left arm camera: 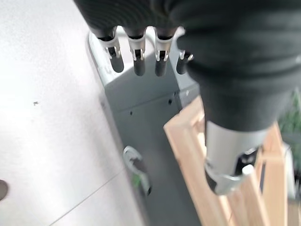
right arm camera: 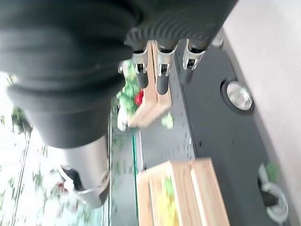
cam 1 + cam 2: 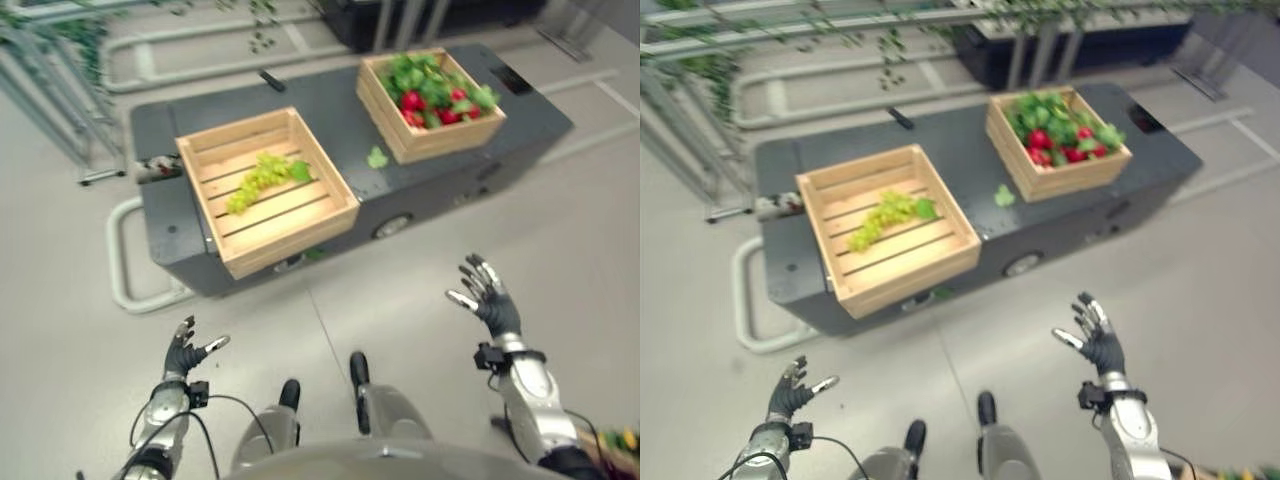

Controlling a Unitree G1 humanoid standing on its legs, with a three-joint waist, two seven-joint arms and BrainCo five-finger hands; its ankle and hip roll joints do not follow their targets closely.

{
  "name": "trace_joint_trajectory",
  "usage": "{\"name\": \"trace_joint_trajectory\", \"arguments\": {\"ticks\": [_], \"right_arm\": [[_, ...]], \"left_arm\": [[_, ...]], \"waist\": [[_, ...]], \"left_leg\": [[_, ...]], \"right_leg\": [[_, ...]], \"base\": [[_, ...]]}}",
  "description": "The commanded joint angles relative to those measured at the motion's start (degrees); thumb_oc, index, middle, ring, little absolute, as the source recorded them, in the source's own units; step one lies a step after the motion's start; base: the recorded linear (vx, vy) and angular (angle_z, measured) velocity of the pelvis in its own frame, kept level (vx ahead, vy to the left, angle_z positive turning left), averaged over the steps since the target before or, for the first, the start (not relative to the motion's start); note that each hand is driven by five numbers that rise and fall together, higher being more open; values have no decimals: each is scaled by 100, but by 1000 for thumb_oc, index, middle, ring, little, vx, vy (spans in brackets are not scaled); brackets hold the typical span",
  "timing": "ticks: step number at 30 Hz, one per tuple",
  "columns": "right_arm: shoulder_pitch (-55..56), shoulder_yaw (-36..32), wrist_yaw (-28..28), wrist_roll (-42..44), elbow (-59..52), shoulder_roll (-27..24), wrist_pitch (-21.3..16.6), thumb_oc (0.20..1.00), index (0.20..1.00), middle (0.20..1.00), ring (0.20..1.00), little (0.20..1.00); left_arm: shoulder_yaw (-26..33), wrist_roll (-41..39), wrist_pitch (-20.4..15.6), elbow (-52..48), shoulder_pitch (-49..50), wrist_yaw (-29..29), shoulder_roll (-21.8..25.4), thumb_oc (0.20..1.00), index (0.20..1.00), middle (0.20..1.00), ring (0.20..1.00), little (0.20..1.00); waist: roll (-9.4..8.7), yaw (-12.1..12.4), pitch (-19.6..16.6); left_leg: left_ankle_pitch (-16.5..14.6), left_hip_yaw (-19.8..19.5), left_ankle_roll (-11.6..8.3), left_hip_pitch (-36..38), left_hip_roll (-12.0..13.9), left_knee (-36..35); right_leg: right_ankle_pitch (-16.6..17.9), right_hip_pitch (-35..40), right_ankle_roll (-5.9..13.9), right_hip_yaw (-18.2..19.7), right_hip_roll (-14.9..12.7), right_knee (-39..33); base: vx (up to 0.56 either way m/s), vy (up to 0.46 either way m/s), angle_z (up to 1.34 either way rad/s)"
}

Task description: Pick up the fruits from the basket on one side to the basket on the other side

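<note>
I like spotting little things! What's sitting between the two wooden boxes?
A small loose green leaf lies on the dark grey cart top, between both wooden crates, in both eye views.

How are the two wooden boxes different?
The near crate holds one bunch of green grapes, with bare slats showing; the far crate is packed with red fruits and leaves. The near crate looks wider and overhangs the cart's edge. Both are slatted wood.

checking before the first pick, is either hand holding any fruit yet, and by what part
Nothing is held. The left hand and right hand hang open above the floor, short of the cart; the grapes lie in their crate.
</note>
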Motion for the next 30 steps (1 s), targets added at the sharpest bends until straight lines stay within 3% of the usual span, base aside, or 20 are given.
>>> {"name": "trace_joint_trajectory", "arguments": {"ticks": [1, 3, 4, 7, 9, 16, 21, 30], "right_arm": [[-285, -142, -137, -415, -264, -201, -340, 1000, 1000, 1000, 1000, 1000], [-311, -97, -249, -650, -88, -245, -319, 1000, 1000, 1000, 1000, 1000], [-347, 19, -449, -1108, 516, -297, -218, 1000, 1000, 1000, 1000, 1000], [-433, 171, -600, -1288, 1604, -177, -44, 1000, 1000, 1000, 1000, 1000], [-595, 318, -686, -1524, 2681, -53, 129, 1000, 1000, 1000, 1000, 1000], [-674, 57, -634, -1079, 4623, 469, 400, 1000, 1000, 1000, 1000, 1000], [-754, -8, -647, -1150, 5332, 622, 621, 1000, 1000, 1000, 1000, 1000], [-829, -86, -624, -849, 5294, 711, 622, 1000, 1000, 1000, 1000, 1000]], "left_arm": [[12, 78, -230, -158, -166, -138, 195, 1000, 1000, 1000, 1000, 1000], [-49, 111, -217, -114, -176, -168, 182, 1000, 1000, 1000, 1000, 1000], [-240, 216, -139, 50, -229, -314, 125, 1000, 1000, 1000, 1000, 1000], [-497, 475, -16, 218, -389, -317, 38, 1000, 1000, 1000, 1000, 1000], [-595, 821, -14, 355, -401, -250, 13, 1000, 1000, 1000, 1000, 1000], [-570, 950, 96, 605, -277, -317, -34, 1000, 1000, 1000, 1000, 1000], [-531, 842, 182, 616, -238, -410, -48, 1000, 1000, 1000, 1000, 1000], [-523, 778, 202, 630, -159, -527, -72, 1000, 1000, 1000, 1000, 1000]], "waist": [[-191, 64, -68], [-183, 78, -86], [-168, 86, -104], [-117, -7, -59], [-112, 1, -65], [-104, 39, -283], [-79, 45, -404], [-70, 1, -543]], "left_leg": [[-177, -78, 9, 31, -273, 142], [-143, -144, -18, 18, -244, 105], [-94, -119, -85, -11, -202, 98], [45, 332, -181, -146, -10, 110], [-21, 387, -176, -111, 14, 126], [-61, 476, -125, 142, 57, -79], [-95, 544, -100, 325, 93, -217], [-144, 704, -71, 558, 154, -383]], "right_leg": [[-435, 170, 486, -107, -118, 200], [-456, 207, 447, -190, -109, 168], [-511, 284, 404, -365, -113, 125], [-574, 408, 370, -703, -186, 121], [-568, 445, 370, -723, -197, 155], [-610, 638, 381, -748, -239, 125], [-608, 720, 388, -710, -236, 80], [-596, 819, 409, -548, -211, -11]], "base": [[25, -161, 71], [25, -119, 77], [15, -117, 63], [-1, -41, 82], [7, 7, 62], [64, 1, -6], [45, 24, -1], [29, 15, -9]]}}
